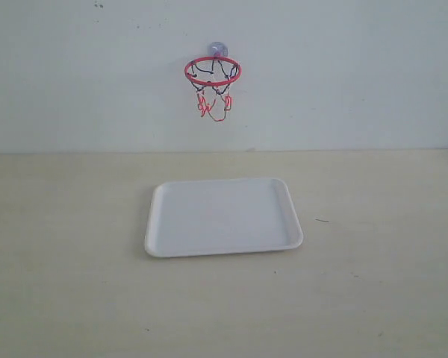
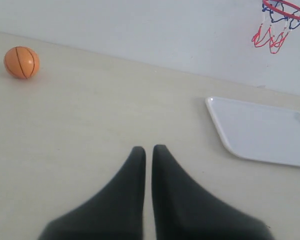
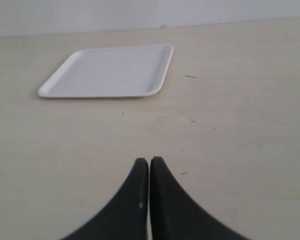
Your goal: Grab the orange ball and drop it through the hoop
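Appearing in left-wrist view only: orange ball (image 2: 21, 62)

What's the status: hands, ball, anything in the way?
Left hand shut, empty. Right hand shut, empty. Ball on table, untouched, left wrist view only. Nothing seen blocking it.

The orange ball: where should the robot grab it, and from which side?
Across its widest middle, probably from above: the orange ball is round and sits alone on the table. The left gripper, now shut, must open first.
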Robot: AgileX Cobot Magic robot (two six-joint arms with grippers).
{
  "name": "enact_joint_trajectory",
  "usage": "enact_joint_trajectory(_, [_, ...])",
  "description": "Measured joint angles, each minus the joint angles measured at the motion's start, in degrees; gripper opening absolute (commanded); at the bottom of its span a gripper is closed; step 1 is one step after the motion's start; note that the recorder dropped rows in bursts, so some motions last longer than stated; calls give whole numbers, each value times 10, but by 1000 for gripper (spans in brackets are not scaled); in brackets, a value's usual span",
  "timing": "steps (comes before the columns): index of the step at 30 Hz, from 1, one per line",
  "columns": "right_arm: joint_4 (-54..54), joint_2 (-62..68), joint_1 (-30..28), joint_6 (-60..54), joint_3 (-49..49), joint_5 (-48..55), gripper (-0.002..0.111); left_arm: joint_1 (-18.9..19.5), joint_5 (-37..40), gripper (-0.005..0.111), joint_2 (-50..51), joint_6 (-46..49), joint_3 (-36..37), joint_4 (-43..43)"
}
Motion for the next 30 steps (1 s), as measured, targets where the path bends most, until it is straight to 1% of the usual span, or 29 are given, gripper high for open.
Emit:
enact_joint_trajectory(1, [-21, 0, 0, 7, 0, 0, 0, 0, 0, 4, 0, 0, 0, 0])
enact_joint_trajectory(3, [-95, -5, 0, 67, 0, -3, 0, 0, 0, 4, 0, 0, 0, 0])
enact_joint_trajectory(4, [-148, -7, 0, 127, 0, -8, 0, 0, 0, 4, 0, 0, 0, 0])
enact_joint_trajectory(6, [-215, -9, 0, 214, 0, -9, 0, 0, 0, 4, 0, 0, 0, 0])
enact_joint_trajectory(10, [-292, -9, 0, 331, 0, -14, 0, 0, 0, 4, 0, 0, 0, 0])
enact_joint_trajectory(14, [-313, -9, 0, 358, 0, -18, 0, 0, 0, 4, 0, 0, 0, 0])
enact_joint_trajectory(30, [-319, -9, 0, 363, 0, -20, 0, 0, 0, 4, 0, 0, 0, 0])
